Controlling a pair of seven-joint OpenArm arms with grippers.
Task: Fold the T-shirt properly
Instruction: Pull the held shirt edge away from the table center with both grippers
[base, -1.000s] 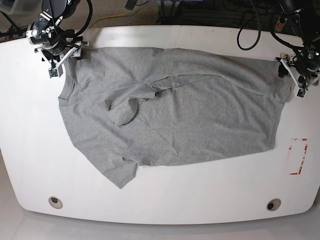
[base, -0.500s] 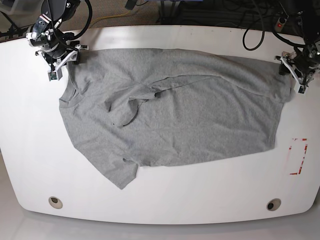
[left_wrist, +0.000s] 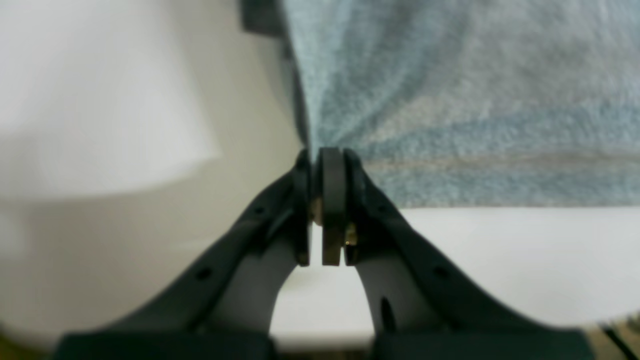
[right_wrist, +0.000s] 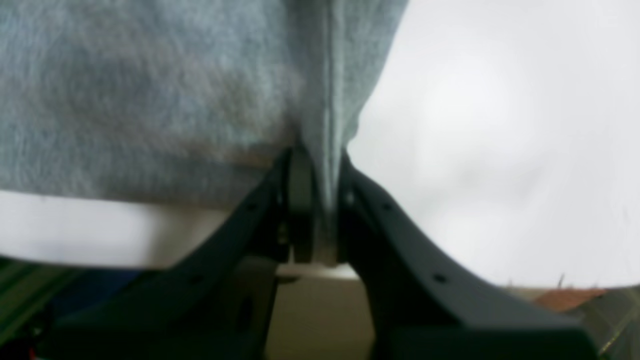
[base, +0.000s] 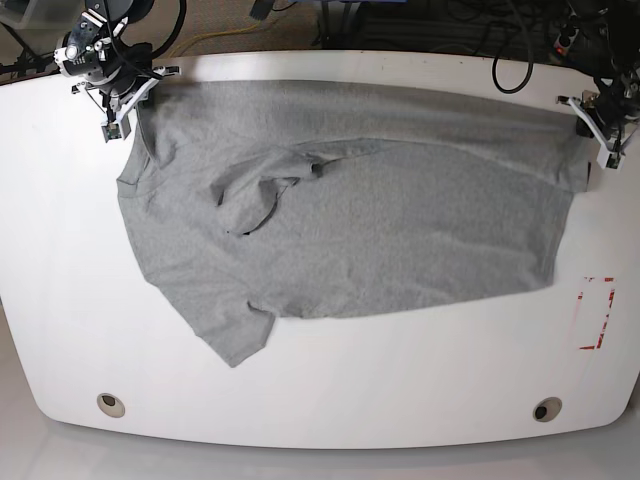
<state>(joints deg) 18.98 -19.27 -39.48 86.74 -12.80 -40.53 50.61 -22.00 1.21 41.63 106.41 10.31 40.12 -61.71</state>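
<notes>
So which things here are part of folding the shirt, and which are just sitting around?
Part of the job:
- T-shirt, spread on the table
- left gripper, shut on a shirt edge
- right gripper, shut on the opposite edge

Just there:
- white table
- red tape outline near the table's edge
- two round holes in the table

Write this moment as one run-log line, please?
left gripper: shut on T-shirt edge | right gripper: shut on T-shirt edge | table: shirt spread
</notes>
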